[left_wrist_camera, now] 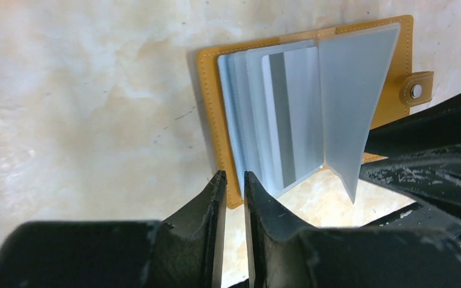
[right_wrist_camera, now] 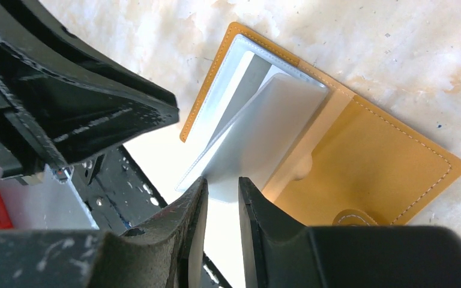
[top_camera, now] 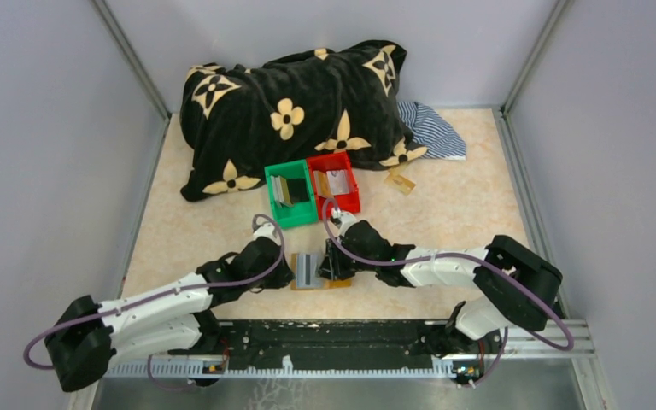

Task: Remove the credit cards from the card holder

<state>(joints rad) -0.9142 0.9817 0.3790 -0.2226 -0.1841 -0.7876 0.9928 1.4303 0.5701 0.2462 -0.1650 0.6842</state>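
1. card holder (left_wrist_camera: 213, 108): lying open and flat, just ahead of left gripper (left_wrist_camera: 234, 177). Fingers of that gripper nearly together but empty, with the holder's near edge only seen beyond the slit. Risk: no pinch there, so the whole holder gets dragged or lifted toward the right gripper (right_wrist_camera: 222, 183) on any pull.
2. sleeve page (right_wrist_camera: 264, 126): raised off the stack, lower edge loose between the close-set right fingers. Risk: hauling on soft plastic instead of a card, with tearing at the spine or the page slipping free. Card inside this page: cannot tell.
3. credit card (left_wrist_camera: 285, 120): silvery with a darker stripe, tucked in a sleeve ahead and slightly right of the left fingertips. Risk: staying jammed in its pocket with no edge exposed to grab.
4. snap tab (left_wrist_camera: 417, 91): far right of left gripper, close by the right arm. Minor snag risk.
5. Writing, brands, labels: none readable anywhere on holder or card.
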